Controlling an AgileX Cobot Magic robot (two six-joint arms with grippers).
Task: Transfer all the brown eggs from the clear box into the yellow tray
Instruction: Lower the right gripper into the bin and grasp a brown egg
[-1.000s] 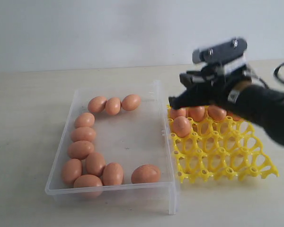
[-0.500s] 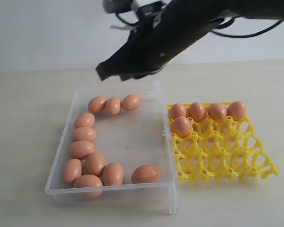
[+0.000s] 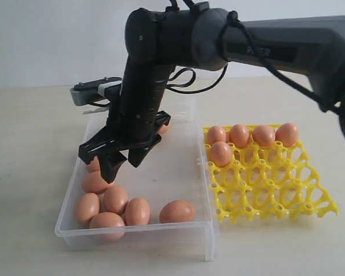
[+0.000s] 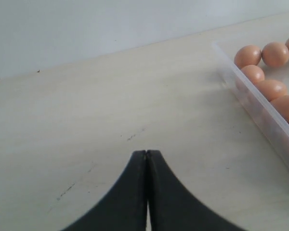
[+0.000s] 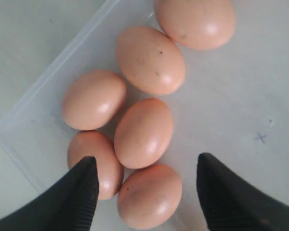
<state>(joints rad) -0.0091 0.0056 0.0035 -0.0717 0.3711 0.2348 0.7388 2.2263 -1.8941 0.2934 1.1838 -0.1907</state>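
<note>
The clear box holds several brown eggs, most along its left side and front, one alone at the front right. The yellow tray to its right carries five eggs at its far end. My right gripper reaches across and hangs open over the box's left side, hiding some eggs. In the right wrist view its fingertips straddle one egg of a cluster without touching it. My left gripper is shut and empty over bare table, left of the box wall.
The right arm's dark body spans the scene above the box and tray. Bare tabletop lies to the left of the box and in front of both containers. A pale wall stands behind.
My right arm left the yellow tray, swung high across to the left, and came down open over the left side of the clear box. The eggs have not moved.
</note>
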